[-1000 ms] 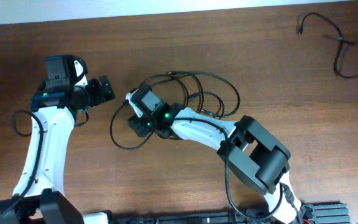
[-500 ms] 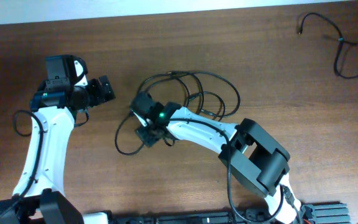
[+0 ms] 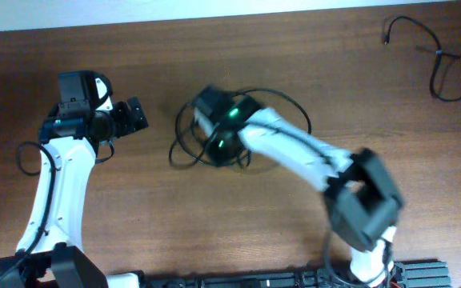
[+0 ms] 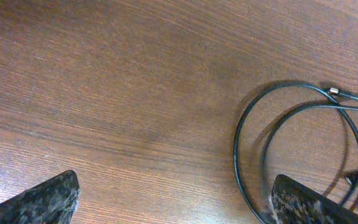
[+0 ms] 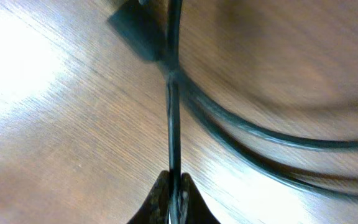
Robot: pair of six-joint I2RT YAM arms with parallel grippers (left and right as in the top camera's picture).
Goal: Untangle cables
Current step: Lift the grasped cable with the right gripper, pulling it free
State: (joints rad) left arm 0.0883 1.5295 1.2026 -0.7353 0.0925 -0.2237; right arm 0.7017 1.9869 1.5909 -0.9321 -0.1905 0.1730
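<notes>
Your right pincer [image 5: 174, 194] is pressing its tips together on one thin black cable [image 5: 173, 124]. In the wrist view that cable is running straight up from the tips, close over the counter [image 5: 55, 155]. Further up it is passing a black plug [image 5: 138, 26], and two more strands are curving off to the right beside it; can't tell if they're touching. Your right arm [image 3: 294, 148] is showing blurred in the overhead, so the pincer isn't readable there. The arm is reaching in from the near right edge to the bundle of cables [image 3: 174, 144], which is lying mid-counter as overlapping loops, partly under the wrist.

Your left pincer [image 3: 137, 114] is sitting spread wide, gripping nothing, just left of the bundle and not touching it. Its wrist camera is showing both fingers [image 4: 42, 199] at the bottom corners with bare wood between them. Two loops of the bundle are lying at the right of that view, with a small metal-tipped plug end [image 4: 334, 92] at their top.

In the far right corner a separate cable [image 3: 440, 53] is lying loose, well apart from the bundle and both arms.
</notes>
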